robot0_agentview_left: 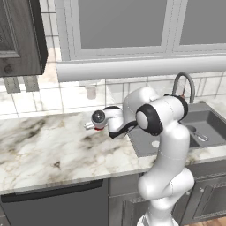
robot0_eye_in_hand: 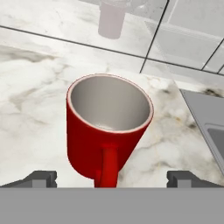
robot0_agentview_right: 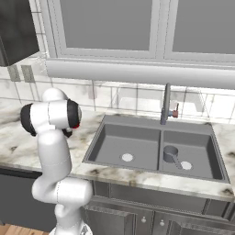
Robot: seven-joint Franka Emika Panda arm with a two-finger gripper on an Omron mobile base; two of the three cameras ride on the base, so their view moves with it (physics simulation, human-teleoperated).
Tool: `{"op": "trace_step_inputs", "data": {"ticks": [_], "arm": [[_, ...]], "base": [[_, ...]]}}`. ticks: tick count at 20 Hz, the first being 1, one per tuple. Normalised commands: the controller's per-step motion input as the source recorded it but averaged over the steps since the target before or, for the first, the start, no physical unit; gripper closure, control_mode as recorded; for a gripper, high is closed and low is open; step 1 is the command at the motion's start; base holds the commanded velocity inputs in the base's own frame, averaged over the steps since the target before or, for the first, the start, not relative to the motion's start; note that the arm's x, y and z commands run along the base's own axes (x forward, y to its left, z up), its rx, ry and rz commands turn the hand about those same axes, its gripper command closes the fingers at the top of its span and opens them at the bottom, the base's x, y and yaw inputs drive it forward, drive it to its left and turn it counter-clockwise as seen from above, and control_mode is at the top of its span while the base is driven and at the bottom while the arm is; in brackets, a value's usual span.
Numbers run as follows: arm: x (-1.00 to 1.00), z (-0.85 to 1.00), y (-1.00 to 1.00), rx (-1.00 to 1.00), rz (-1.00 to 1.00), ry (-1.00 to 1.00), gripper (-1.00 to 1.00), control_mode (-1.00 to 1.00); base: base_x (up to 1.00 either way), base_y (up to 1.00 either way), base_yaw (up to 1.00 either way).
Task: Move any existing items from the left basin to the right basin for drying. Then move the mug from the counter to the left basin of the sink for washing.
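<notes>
The counter [robot0_agentview_left: 48, 145] spreads wide to the left of the sink [robot0_agentview_right: 151, 124], its marble bare around the arm's hand. The sink has two compartments: the left basin [robot0_agentview_right: 114, 144] shows a pale drain disc on its floor, and the right basin [robot0_agentview_right: 202, 153], the one by the tap [robot0_agentview_right: 165, 104], holds the grey cup [robot0_agentview_right: 170, 153] with its stick handle, lying near that basin's own drain. The cup also shows in the left base view, in the far compartment beyond the arm's elbow. The mug [robot0_eye_in_hand: 107, 127] stands upright on the counter, left of the sink's edge, which shows as a grey corner at the right of the hand view. In that view the mug sits right before the claw [robot0_eye_in_hand: 111, 178], centred between the two tips, its handle turned toward the camera and running down between them. The claw stands wide: one tip is well off to each side of the mug's base, and neither touches the red wall, so it holds nothing. In the left base view the hand hangs low over the counter, with a sliver of red just under it. A pale little reflection of the mug shows farther back in the tiled wall.
</notes>
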Motion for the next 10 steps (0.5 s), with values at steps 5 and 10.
{"op": "trace_step_inputs", "data": {"ticks": [5,10], "arm": [[0.10,-0.01,0.00,0.00,0.01,0.00,-1.00,-1.00],[0.00,-0.11,0.00,0.00,0.04,0.00,-1.00,-1.00]], "base": [[0.00,0.00,0.00],[0.00,0.00,0.00]]}}
